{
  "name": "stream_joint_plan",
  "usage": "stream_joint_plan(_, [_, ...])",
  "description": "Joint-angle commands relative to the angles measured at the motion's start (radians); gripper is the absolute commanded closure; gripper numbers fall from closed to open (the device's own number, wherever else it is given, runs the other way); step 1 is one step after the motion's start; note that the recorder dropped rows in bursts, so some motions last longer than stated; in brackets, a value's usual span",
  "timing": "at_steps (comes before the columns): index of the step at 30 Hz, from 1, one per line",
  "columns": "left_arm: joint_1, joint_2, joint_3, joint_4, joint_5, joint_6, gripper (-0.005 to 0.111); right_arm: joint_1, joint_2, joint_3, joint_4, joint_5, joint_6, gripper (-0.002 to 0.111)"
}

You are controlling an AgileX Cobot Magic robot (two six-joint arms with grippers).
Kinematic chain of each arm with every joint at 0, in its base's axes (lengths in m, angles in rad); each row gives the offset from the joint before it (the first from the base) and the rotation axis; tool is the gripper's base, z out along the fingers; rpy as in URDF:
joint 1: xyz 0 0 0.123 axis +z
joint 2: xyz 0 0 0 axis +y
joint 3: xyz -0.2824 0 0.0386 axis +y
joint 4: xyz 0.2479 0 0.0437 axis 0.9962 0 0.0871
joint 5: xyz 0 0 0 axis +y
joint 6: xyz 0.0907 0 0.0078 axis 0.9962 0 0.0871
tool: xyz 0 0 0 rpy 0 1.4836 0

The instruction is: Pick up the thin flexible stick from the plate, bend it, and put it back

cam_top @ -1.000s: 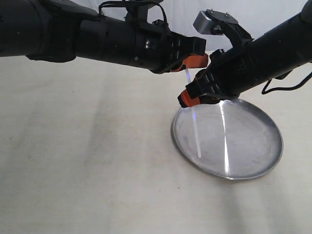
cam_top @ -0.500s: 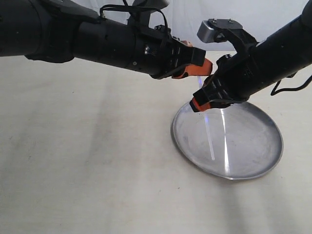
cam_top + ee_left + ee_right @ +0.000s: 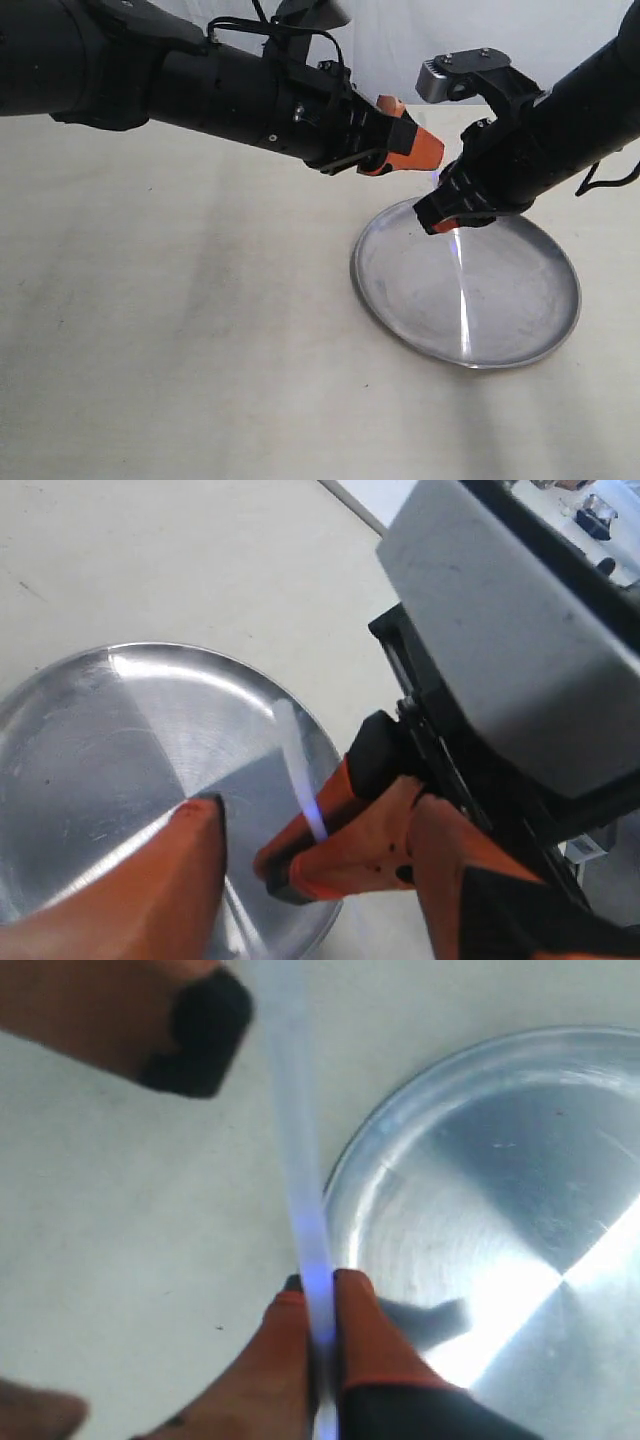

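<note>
The thin flexible stick (image 3: 298,1160), a whitish translucent strip, is pinched in my right gripper (image 3: 320,1288), which is shut on it just over the far rim of the plate (image 3: 480,1150). In the exterior view the right gripper (image 3: 444,222) hovers above the shiny steel plate (image 3: 525,300). Only a short bluish bit of stick (image 3: 437,176) shows above it. My left gripper (image 3: 418,140) stands open right beside it, its orange fingers (image 3: 170,880) spread either side of the stick (image 3: 297,755) without touching it. Below the right gripper, the stick cannot be told from the glare.
A bright straight glare streak (image 3: 463,310) crosses the plate. The plate lies on a pale cloth-covered table (image 3: 180,340). Both black arms reach in from the upper left and upper right and nearly meet above the plate's far rim.
The right gripper has moved right and slightly down with the stick. The left fingers, earlier closed round its upper end, now stand apart. The stick's lower length over the plate no longer shows clearly.
</note>
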Motion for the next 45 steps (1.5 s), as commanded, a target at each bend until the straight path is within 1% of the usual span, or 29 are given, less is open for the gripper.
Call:
stream_joint_plan(1, [-0.004,-0.010,0.004,0.007,0.009,0.002,0.052,-0.005,-0.002,-0.002,-0.123,-0.021,0.089,0.109])
stream_joint_plan(7, [-0.004,-0.010,0.004,0.022,0.025,0.002,0.052,-0.005,0.008,-0.002,-0.253,-0.038,0.155,0.109])
stream_joint_plan(11, [-0.004,-0.015,0.004,0.033,0.051,0.002,0.053,-0.005,0.074,-0.002,-0.330,-0.040,0.227,0.109])
stream_joint_plan(18, [-0.004,-0.057,0.004,0.116,0.056,-0.014,0.053,-0.005,0.201,-0.002,-0.382,-0.052,0.261,0.109])
stream_joint_plan(25, [-0.004,-0.078,0.004,0.135,0.081,-0.014,0.053,-0.005,0.301,-0.002,-0.417,-0.142,0.317,0.109])
stream_joint_plan(32, [-0.004,-0.078,0.004,0.134,0.104,-0.017,0.053,-0.005,0.328,-0.002,-0.433,-0.208,0.348,0.108])
stream_joint_plan(33, [-0.004,-0.078,0.004,0.134,0.104,-0.017,0.053,-0.005,0.328,-0.002,-0.433,-0.224,0.348,0.106])
stream_joint_plan(34, [-0.004,-0.078,0.004,0.134,0.104,-0.017,0.053,-0.005,0.328,-0.002,-0.433,-0.238,0.348,0.101])
stream_joint_plan(36, [-0.004,-0.078,0.004,0.134,0.104,-0.017,0.053,-0.005,0.328,-0.002,-0.429,-0.257,0.348,0.087])
stream_joint_plan(37, [-0.004,-0.078,0.004,0.134,0.104,-0.017,0.053,-0.005,0.328,-0.002,-0.429,-0.259,0.348,0.078])
stream_joint_plan(38, [-0.004,-0.078,0.004,0.134,0.104,-0.017,0.053,-0.005,0.328,-0.002,-0.429,-0.256,0.348,0.062])
stream_joint_plan(39, [-0.004,-0.078,0.004,0.134,0.104,-0.017,0.053,-0.005,0.328,-0.002,-0.429,-0.256,0.351,0.055])
stream_joint_plan(40, [-0.004,-0.078,0.004,0.134,0.104,-0.017,0.053,-0.005,0.328,-0.002,-0.429,-0.256,0.352,0.051])
stream_joint_plan(41, [-0.004,-0.078,0.004,0.134,0.104,-0.017,0.053,-0.005,0.328,-0.002,-0.429,-0.256,0.352,0.050])
stream_joint_plan(45, [-0.004,-0.078,0.004,0.134,0.104,-0.017,0.053,-0.005,0.292,-0.002,-0.433,-0.220,0.447,0.050])
